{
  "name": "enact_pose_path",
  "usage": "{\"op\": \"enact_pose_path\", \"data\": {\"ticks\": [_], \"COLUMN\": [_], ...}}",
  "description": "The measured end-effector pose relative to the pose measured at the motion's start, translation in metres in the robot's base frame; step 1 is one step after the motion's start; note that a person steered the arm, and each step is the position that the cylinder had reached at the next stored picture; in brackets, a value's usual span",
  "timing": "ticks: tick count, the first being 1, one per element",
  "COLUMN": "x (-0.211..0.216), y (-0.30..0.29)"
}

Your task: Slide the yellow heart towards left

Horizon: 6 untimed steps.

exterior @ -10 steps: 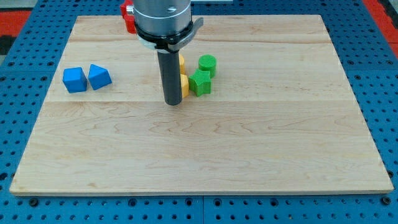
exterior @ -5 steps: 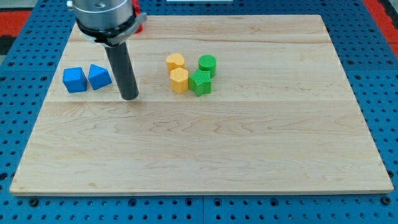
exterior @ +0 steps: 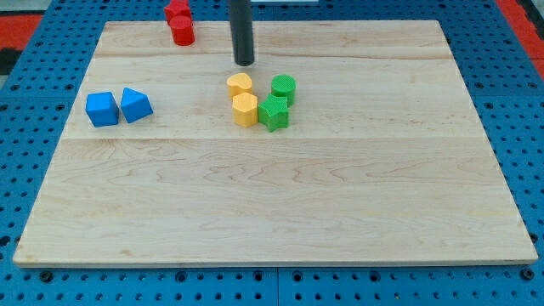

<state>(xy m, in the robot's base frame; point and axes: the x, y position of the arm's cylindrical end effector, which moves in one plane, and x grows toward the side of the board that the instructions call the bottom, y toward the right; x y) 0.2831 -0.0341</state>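
The yellow heart (exterior: 240, 83) is sitting mid-board, touching the yellow hexagon (exterior: 245, 110) just below it, with the green cylinder (exterior: 284, 87) just to its right. My tip (exterior: 244, 63) is hovering just above the heart, toward the view's top, clear of it. I'm carrying no pincer, only a bare rod holding nothing. Pushing from here is risking shoving the heart down into the hexagon rather than leftward.

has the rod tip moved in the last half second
Yes. My tip went from beside the blue blocks toward the view's top right, now just above the upper yellow block.
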Motion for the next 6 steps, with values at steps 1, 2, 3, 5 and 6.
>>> {"op": "enact_pose_path", "data": {"ticks": [1, 2, 3, 5, 6], "x": [0.017, 0.043, 0.05, 0.052, 0.052], "y": [0.023, 0.023, 0.02, -0.034, -0.052]}}
